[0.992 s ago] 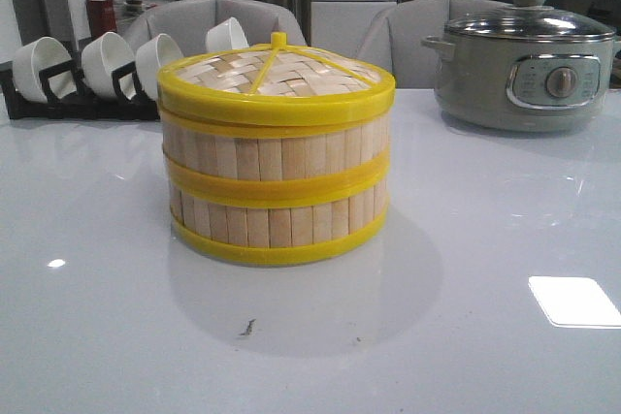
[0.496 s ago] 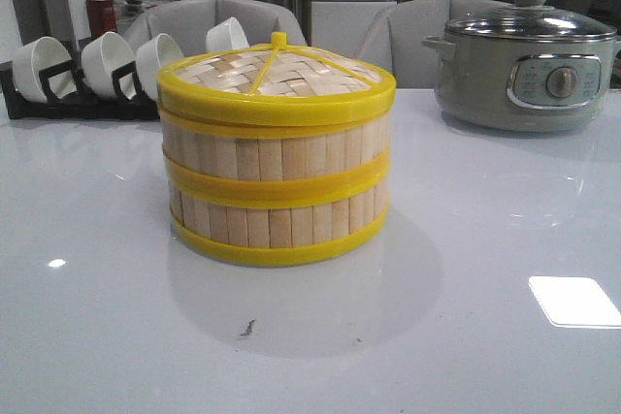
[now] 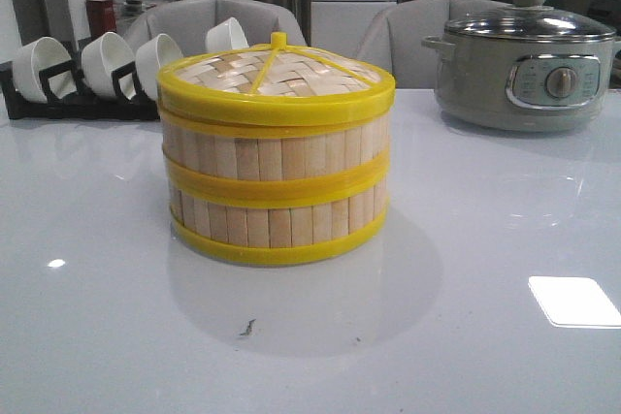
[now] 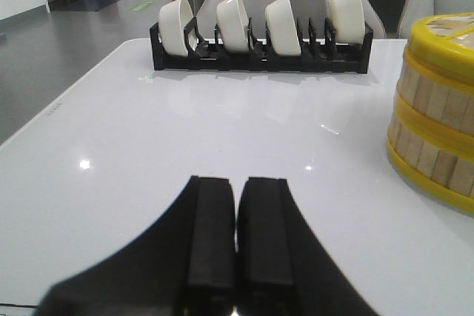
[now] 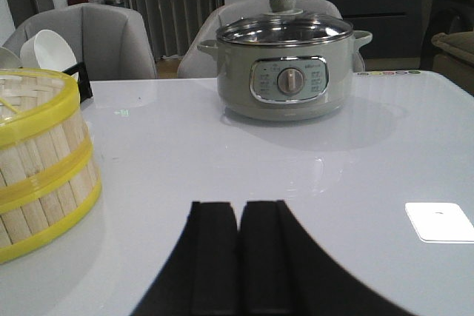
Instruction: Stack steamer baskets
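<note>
Already the two steamer baskets are sitting one on top of the other in the middle of the white table (image 3: pixel 505 356): the upper basket (image 3: pixel 277 154) is resting squarely on the lower basket (image 3: pixel 279 223), their yellow bands meeting in a thick stripe around the middle. A woven lid (image 3: pixel 275 75) with a yellow rim is covering the upper one, its small yellow knob pointing up.

Behind the stack, toward the far left edge, a black rack (image 3: pixel 58 102) is holding white bowls (image 3: pixel 107 63) tipped on their sides. Toward the far right, a grey-green electric pot (image 3: pixel 524 70) with a glass lid and a round dial is standing well apart from the stack.

Neither arm is touching the baskets. The left gripper (image 4: pixel 235 246) is hanging over bare table, with the stack off to one side of it, and its black fingers (image 4: pixel 211 242) are pressing together with nothing between them. The right gripper (image 5: pixel 238 257) is doing the same on the other side of the stack, jaws closed on each other and empty, the pot lying beyond it.
</note>
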Tool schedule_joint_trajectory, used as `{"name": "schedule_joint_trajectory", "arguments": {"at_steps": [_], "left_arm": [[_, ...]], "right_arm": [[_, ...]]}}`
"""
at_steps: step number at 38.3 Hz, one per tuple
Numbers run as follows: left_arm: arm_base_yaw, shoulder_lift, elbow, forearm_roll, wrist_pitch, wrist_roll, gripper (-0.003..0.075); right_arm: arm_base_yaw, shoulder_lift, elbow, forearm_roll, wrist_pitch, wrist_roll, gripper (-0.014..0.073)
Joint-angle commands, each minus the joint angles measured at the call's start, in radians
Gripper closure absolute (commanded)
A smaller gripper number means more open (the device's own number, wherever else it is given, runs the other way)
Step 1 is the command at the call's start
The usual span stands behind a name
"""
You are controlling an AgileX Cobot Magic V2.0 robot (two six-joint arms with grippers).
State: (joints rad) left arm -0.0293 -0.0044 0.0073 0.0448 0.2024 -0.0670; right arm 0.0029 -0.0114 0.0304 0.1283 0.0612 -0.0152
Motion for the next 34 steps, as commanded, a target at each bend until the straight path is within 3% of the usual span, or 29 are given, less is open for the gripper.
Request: {"name": "schedule_joint_trajectory", "arguments": {"at_steps": [1, 34], "left_arm": [[-0.004, -0.013, 0.001, 0.000, -0.082, 0.000, 0.0634], [-0.004, -0.013, 0.001, 0.000, -0.082, 0.000, 0.0634]], "right_arm": [[-0.006, -0.020, -0.014, 0.010, -0.082, -0.025, 0.0538], [-0.006, -0.020, -0.014, 0.005, -0.034, -0.024, 0.0538]]}}
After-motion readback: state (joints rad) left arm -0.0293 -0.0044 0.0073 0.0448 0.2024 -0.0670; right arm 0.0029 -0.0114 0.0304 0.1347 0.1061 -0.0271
